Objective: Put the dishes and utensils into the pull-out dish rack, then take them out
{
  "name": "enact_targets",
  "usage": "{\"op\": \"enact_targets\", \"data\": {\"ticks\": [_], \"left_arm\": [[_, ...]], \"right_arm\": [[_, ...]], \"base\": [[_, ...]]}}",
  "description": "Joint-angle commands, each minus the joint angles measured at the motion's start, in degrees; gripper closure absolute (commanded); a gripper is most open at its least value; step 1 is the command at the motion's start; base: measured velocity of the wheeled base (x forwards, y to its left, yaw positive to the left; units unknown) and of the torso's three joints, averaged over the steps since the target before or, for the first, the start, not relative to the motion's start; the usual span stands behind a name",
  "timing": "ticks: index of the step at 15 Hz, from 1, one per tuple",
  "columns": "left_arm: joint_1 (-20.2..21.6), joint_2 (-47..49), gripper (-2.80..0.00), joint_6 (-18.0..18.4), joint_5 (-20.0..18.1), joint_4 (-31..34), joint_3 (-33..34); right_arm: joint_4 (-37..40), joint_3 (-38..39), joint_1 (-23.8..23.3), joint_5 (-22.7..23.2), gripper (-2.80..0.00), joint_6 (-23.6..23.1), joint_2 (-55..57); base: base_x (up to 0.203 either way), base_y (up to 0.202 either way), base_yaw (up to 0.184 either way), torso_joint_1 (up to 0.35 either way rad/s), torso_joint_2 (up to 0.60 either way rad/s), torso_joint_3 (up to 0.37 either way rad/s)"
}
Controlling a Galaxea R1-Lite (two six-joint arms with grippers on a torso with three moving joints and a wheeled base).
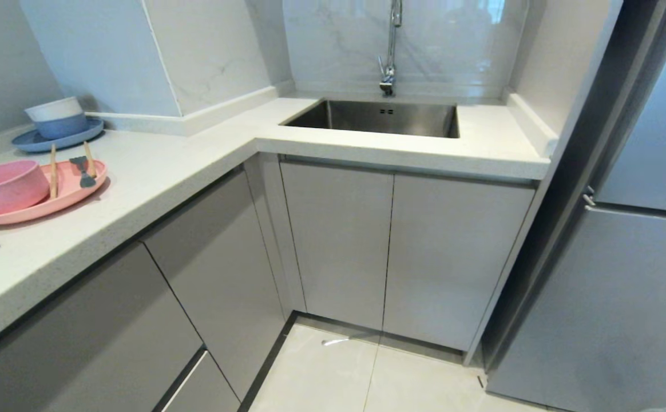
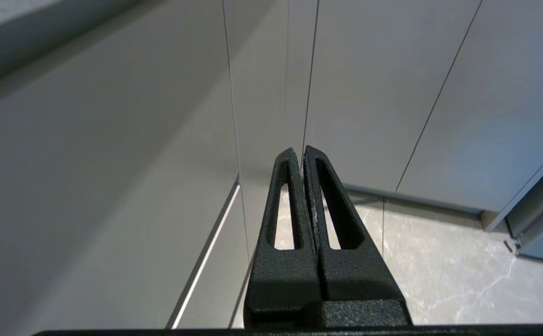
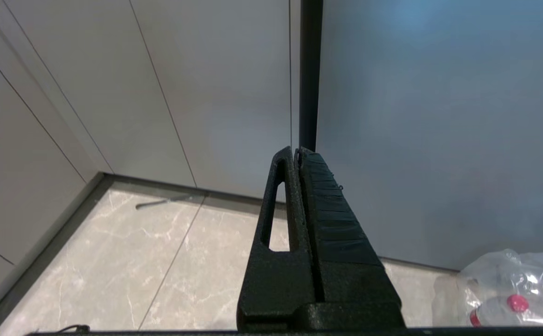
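Note:
On the left counter a pink plate carries a pink bowl, two wooden chopsticks and a dark grey-blue fork. The pull-out dish rack is hidden; only closed grey cabinet fronts show. Neither arm appears in the head view. My left gripper is shut and empty, low before the cabinet fronts. My right gripper is shut and empty too, low between the cabinets and the fridge side.
A blue plate with stacked blue and white bowls stands behind the pink set. A steel sink with a tap fills the corner. The fridge stands at the right. A plastic bag with bottles lies on the floor.

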Motion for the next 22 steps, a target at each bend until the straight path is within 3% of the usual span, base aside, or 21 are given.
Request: {"op": "enact_targets", "data": {"ticks": [1,11,22], "left_arm": [[0.0,0.1,0.0,0.0,0.0,-0.1,0.0],[0.0,0.1,0.0,0.0,0.0,-0.1,0.0],[0.0,0.1,0.0,0.0,0.0,-0.1,0.0]], "right_arm": [[0.0,0.1,0.0,0.0,0.0,-0.1,0.0],[0.0,0.1,0.0,0.0,0.0,0.0,0.0],[0.0,0.1,0.0,0.0,0.0,-0.7,0.0]], "base": [[0.0,0.0,0.0,0.002,0.0,0.204],[0.0,0.0,0.0,0.002,0.0,0.194],[0.0,0.0,0.0,0.0,0.0,0.015]]}}
